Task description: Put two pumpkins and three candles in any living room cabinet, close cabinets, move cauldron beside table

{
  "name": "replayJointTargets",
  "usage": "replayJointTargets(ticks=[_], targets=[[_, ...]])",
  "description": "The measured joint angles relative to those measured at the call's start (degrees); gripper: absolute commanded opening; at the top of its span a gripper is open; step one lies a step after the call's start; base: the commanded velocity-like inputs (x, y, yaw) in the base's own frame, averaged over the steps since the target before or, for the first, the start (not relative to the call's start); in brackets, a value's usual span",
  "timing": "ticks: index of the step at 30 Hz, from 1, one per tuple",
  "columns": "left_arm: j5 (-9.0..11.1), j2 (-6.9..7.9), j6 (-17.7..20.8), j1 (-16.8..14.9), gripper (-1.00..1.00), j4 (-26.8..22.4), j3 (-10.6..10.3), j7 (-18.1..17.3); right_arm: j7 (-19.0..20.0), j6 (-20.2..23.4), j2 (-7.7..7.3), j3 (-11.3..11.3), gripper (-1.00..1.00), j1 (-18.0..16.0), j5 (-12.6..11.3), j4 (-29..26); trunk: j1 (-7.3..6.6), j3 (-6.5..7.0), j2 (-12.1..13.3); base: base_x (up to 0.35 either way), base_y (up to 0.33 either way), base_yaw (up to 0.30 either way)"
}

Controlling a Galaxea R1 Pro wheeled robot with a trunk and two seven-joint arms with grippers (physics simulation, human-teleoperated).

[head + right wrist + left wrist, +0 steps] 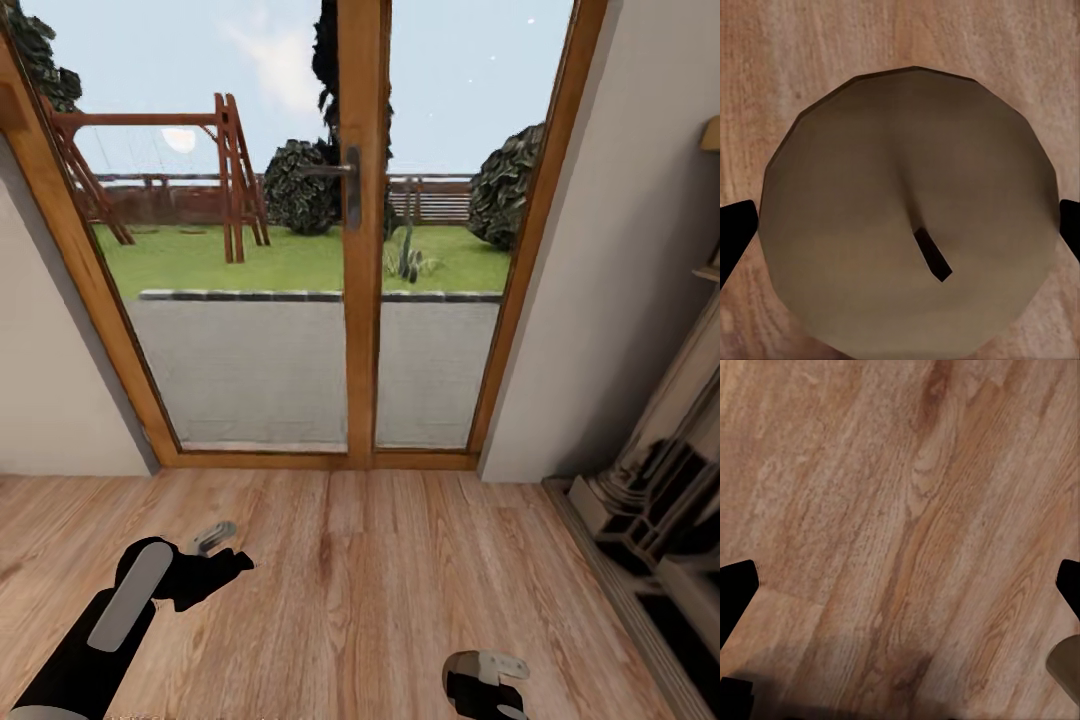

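Ahead, we face a glazed wooden patio door (361, 250), a fireplace surround (660, 500) cut off rightward. Our right gripper (900, 225) clasps a tan candle (907, 217) above the plank floor (350, 590); our left gripper (900, 585) gapes empty.

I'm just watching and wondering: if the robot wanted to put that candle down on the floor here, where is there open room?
The wooden floor is bare between the glass door and both grippers. The left gripper hangs over plain boards. It is tighter at the right, by the fireplace surround. The right gripper has the candle between its fingers.
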Motion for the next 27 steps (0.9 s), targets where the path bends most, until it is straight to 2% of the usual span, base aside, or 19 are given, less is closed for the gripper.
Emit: replayJointTargets(ticks=[8, 18, 27], targets=[[0.0, 0.0, 0.0, 0.0, 1.0, 0.0, -0.1, 0.0, 0.0, 0.0, 0.0, 0.0, -1.0, 0.0, 0.0, 0.0, 0.0, 0.0, 0.0, -0.003, 0.0, 0.289], [-0.3, 0.0, 0.0, 0.0, 1.0, 0.0, -0.1, 0.1, 0.0, 0.0, 0.0, 0.0, -1.0, 0.0, 0.0, 0.1, 0.02, 0.0, 0.0, -0.122, -0.02, 0.291], [0.0, 0.0, 0.0, 0.0, 1.0, 0.0, -0.1, 0.1, 0.0, 0.0, 0.0, 0.0, -1.0, 0.0, -0.1, 0.1, 0.0, 0.0, 0.0, -0.017, -0.008, 0.291]])
